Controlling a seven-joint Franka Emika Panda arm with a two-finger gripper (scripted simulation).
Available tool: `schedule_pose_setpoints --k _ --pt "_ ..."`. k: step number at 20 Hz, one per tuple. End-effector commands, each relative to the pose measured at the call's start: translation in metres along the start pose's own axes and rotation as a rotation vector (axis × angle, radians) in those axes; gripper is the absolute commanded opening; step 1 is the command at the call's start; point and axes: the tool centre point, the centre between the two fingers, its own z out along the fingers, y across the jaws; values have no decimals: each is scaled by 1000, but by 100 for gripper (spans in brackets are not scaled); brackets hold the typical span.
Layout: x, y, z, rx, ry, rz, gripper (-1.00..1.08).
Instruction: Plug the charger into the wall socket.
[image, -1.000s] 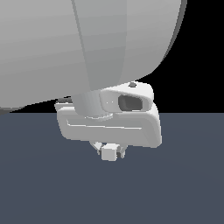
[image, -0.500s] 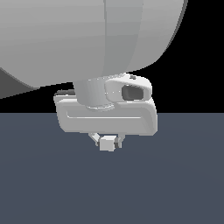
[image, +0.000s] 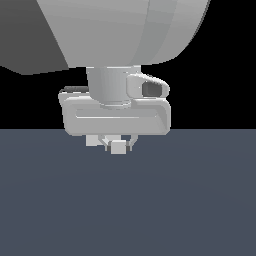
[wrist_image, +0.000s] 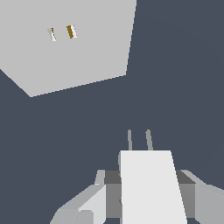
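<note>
Wrist view: the gripper (wrist_image: 146, 194) pinches the charger (wrist_image: 148, 183) — two prongs pointing at 12 o'clock, socket (wrist_image: 65, 43) well apart at 11 o'clock, slots unfilled. Exterior view — charger (image: 118, 147) held above the floor (image: 128, 200).

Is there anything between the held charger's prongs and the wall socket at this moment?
Nothing visible. In the wrist view the charger, clamped in the gripper, points its two prongs across bare dark floor toward the socket; its two slots are uncovered but lie off to one side of the prongs' line.
</note>
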Motion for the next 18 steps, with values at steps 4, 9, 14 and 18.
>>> schedule_pose_setpoints --k 4,9,14,18 --pt "16 -9 -9 48 2 -95 -100" --pt "26 -16 -16 85 2 -163 -100" --pt "33 -22 -21 114 0 -213 -100" --pt "37 -26 -24 130 -2 -240 -100"
